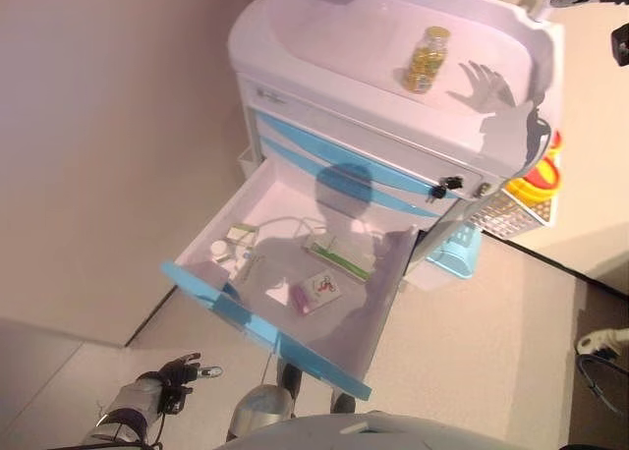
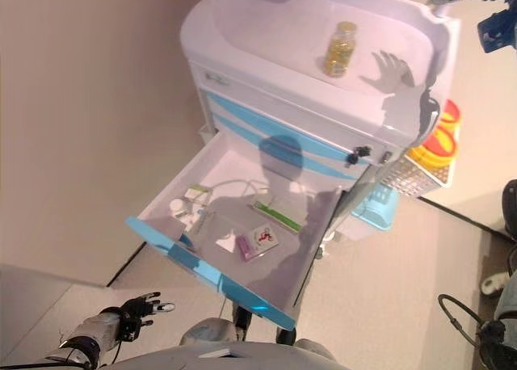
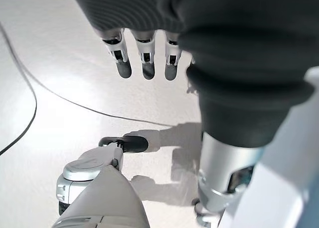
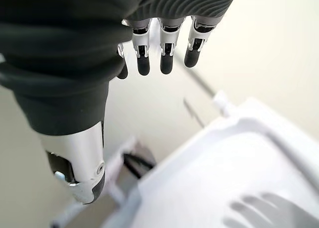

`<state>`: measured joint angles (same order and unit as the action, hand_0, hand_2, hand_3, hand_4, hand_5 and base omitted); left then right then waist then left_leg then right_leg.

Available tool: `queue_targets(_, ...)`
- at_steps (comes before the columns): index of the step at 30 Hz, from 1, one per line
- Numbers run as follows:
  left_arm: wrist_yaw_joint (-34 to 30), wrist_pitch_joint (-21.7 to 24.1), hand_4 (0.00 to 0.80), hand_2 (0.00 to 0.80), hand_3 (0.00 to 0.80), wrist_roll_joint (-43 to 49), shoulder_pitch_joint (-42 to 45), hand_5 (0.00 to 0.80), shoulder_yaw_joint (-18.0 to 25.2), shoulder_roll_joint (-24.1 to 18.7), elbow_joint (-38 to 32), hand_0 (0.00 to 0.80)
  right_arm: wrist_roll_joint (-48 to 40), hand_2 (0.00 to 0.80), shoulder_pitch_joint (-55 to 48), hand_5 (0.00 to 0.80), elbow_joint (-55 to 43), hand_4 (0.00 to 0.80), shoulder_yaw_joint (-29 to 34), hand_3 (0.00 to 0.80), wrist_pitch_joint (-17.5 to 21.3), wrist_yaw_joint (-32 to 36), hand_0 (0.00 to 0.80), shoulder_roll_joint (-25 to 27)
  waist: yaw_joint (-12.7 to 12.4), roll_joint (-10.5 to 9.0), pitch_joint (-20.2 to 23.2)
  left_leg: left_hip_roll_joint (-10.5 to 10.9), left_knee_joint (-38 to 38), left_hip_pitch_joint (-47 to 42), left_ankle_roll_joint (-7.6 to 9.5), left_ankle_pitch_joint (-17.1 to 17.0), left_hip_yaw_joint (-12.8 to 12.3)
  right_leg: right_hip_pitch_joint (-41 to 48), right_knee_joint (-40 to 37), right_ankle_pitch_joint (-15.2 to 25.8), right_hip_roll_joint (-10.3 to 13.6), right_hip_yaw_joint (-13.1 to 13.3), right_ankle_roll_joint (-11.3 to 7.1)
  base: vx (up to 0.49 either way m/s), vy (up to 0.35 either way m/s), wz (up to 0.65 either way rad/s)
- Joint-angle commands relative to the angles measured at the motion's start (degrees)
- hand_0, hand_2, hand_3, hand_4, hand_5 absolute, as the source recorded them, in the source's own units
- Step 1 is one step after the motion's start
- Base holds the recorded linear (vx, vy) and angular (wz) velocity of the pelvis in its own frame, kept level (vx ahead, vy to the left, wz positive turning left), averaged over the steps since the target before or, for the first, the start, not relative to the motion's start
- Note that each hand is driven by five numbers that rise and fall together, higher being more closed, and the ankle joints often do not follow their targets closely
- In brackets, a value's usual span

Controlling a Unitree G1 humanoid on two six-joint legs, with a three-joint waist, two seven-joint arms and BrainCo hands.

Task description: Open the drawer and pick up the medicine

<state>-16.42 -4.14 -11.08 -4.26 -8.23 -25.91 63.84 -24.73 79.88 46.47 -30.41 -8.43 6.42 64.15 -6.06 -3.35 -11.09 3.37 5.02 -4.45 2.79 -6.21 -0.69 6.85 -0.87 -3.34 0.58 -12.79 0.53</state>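
Note:
A white cart [image 1: 324, 37] with blue drawer fronts stands before me. A lower drawer [image 1: 265, 327] is pulled out wide. Inside lie a small white bottle [image 1: 217, 246], small boxes [image 1: 239, 235], a green strip [image 1: 339, 261] and a pink-and-white packet [image 1: 316, 292]. A yellow pill bottle [image 1: 428, 59] stands on the cart top. My left hand [image 1: 177, 374] hangs low, left of the drawer's front, with fingers [image 3: 144, 63] straight and empty. My right hand [image 2: 494, 27] is raised above the cart's far right corner, fingers [image 4: 164, 54] straight and empty; its shadow falls on the cart top [image 4: 214, 173].
A light blue basket [image 1: 454, 249] and a wire basket [image 1: 503, 214] with a yellow-and-red thing [image 1: 541, 175] hang at the cart's right side. A wall runs along the left. Cables [image 1: 601, 357] lie on the floor at the right.

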Motion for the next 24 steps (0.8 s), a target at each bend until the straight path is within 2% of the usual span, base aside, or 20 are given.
queue_targets(1, 0.0, 2.7, 0.0, 0.0, 0.0, 2.3, 1.0, 0.0, -2.8, -2.0, 1.7, 0.0, -7.7, 0.0, -4.5, 0.0, -4.8, 0.0, 5.3, 0.0, 4.9, -3.0, 0.0, 4.4, 1.9, -0.41, 5.2, -0.3, -2.7, -1.7, -1.63, 9.4, -1.6, -3.0, 5.1, -0.9, 2.3, 2.8, -4.22, -0.035, -0.046, -0.44)
queue_targets(2, 0.0, 2.8, 0.0, 0.0, 0.0, 2.5, 1.0, 0.0, -2.9, -2.0, 1.6, 0.0, -8.3, 0.0, -7.8, 0.0, -5.9, 0.0, 8.1, 0.0, 5.3, -3.3, 0.0, 4.4, 2.3, -0.43, 5.3, -0.3, -2.7, -1.7, -1.63, 9.5, -1.9, -3.1, 5.2, -0.9, 2.2, 3.1, -4.21, -0.038, -0.056, -0.38)
queue_targets(4, 0.3, 3.0, 0.0, 0.0, 0.0, 3.1, 0.9, 0.0, -2.5, -1.0, 1.2, 0.0, -10.1, 0.0, -21.1, 0.0, -9.8, 0.0, 18.8, 0.0, 8.4, -3.5, 0.0, 2.9, 4.3, 0.31, 5.2, -0.6, -2.8, -1.8, -1.51, 9.8, -2.9, -3.6, 5.5, -1.1, 1.9, 4.4, -4.28, -0.054, -0.063, -0.28)
queue_targets(6, 0.8, 3.3, 0.0, 0.0, 0.0, 3.5, 1.1, 0.0, -2.9, -0.4, 0.9, 0.0, -11.0, 0.0, -34.4, 0.0, -14.6, 0.0, 28.4, 0.0, 10.3, -2.7, 0.0, -0.9, 5.5, 0.53, 5.1, -0.9, -2.6, -1.9, -1.48, 9.7, -3.7, -3.9, 5.6, -1.1, 1.7, 5.3, -4.23, -0.059, -0.046, -0.32)
queue_targets(9, 1.2, 4.0, 0.0, 0.0, 0.0, 3.9, 1.3, 0.0, -2.8, 0.7, 0.6, 0.0, -10.0, 0.0, -50.9, 0.0, -19.9, 0.0, 37.1, 0.0, 13.7, -0.7, 0.0, -10.0, 7.4, 1.16, 4.9, -1.2, -2.2, -2.2, -1.39, 9.8, -4.7, -4.2, 5.4, -1.0, 1.3, 6.6, -4.28, -0.039, -0.039, -0.37)
queue_targets(10, 1.3, 3.8, 0.0, 0.0, 0.0, 4.2, 1.3, 0.0, -2.3, 1.4, -0.1, 0.0, -7.2, 0.0, -57.8, 0.0, -22.4, 0.0, 38.3, 0.0, 15.9, 0.3, 0.0, -15.6, 8.5, 1.64, 4.7, -1.3, -2.2, -2.2, -1.27, 9.8, -5.4, -4.2, 5.2, -0.8, 1.2, 7.2, -4.35, -0.026, -0.039, -0.29)
queue_targets(13, 1.8, 4.0, 0.0, 0.0, 0.0, 4.5, 1.9, 0.0, -1.9, 2.7, -1.5, 0.0, -1.9, 0.0, -69.1, 0.0, -24.1, 0.0, 38.9, 0.0, 19.6, 2.3, 0.0, -24.4, 10.1, 2.35, 4.5, -1.5, -2.2, -2.4, -1.15, 9.8, -6.6, -4.5, 5.1, -0.6, 1.0, 8.2, -4.38, -0.026, -0.018, -0.33)
queue_targets(16, 2.9, 4.0, 0.0, 0.0, 0.0, 4.0, 2.0, 0.0, -1.2, 3.9, -2.6, 0.0, 8.8, 0.0, -75.7, 0.0, -21.5, 0.0, 35.3, 0.0, 23.4, -0.9, 0.0, -30.3, 11.3, 2.74, 4.3, -1.5, -2.3, -2.5, -1.11, 9.7, -7.3, -4.6, 5.2, -0.4, 0.9, 8.5, -4.46, -0.013, -0.006, -0.24)
queue_targets(20, 2.9, 6.1, 0.0, 0.0, 0.0, 4.7, 2.4, 0.0, -0.9, 4.7, -2.9, 0.0, 21.3, 0.0, -81.2, 0.0, -14.1, 0.0, 27.5, 0.0, 24.5, -1.5, 0.0, -34.9, 11.9, 3.05, 3.8, -1.6, -2.5, -2.5, -1.2, 9.5, -7.8, -4.5, 5.0, -0.2, 0.9, 8.0, -4.37, -0.003, -0.016, -0.17)
queue_targets(23, 3.0, 8.8, 0.0, 0.0, 0.0, 5.6, 2.5, 0.0, -1.2, 5.1, -1.8, 0.0, 23.0, 0.0, -83.1, 0.0, -7.2, 0.0, 23.3, 0.0, 25.1, -2.1, 0.0, -37.8, 11.8, 3.19, 3.3, -1.6, -2.9, -2.3, -1.23, 9.4, -7.5, -4.4, 5.2, -0.2, 0.8, 7.6, -4.14, 0.014, -0.013, -0.1)
queue_targets(24, 3.1, 9.8, 0.0, 0.0, 0.0, 5.5, 2.3, 0.0, -1.3, 5.3, -0.8, 0.0, 23.4, 0.0, -83.1, 0.0, -3.8, 0.0, 22.5, 0.0, 26.6, -3.2, 0.0, -38.8, 11.7, 3.28, 3.2, -1.5, -3.1, -2.2, -1.2, 9.4, -7.3, -4.4, 5.3, -0.3, 0.8, 7.4, -4.0, 0.03, -0.017, 0.01)
